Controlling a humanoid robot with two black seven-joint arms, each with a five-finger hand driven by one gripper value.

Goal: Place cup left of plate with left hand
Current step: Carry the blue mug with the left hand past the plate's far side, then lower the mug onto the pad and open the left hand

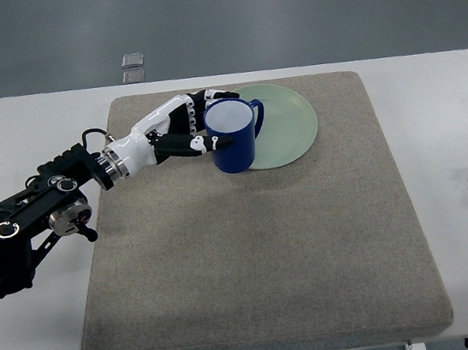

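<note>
A dark blue cup with a white inside stands upright over the left edge of a pale green plate, its handle pointing toward the plate. My left hand, white with black fingers, wraps the cup's left side, fingers curled around its wall. Its arm comes in from the left edge. Whether the cup's base rests on the plate or hangs just above it, I cannot tell.
A grey felt mat covers most of the white table. Bare mat lies left of the plate under my forearm. Two small square tiles lie on the floor beyond the table.
</note>
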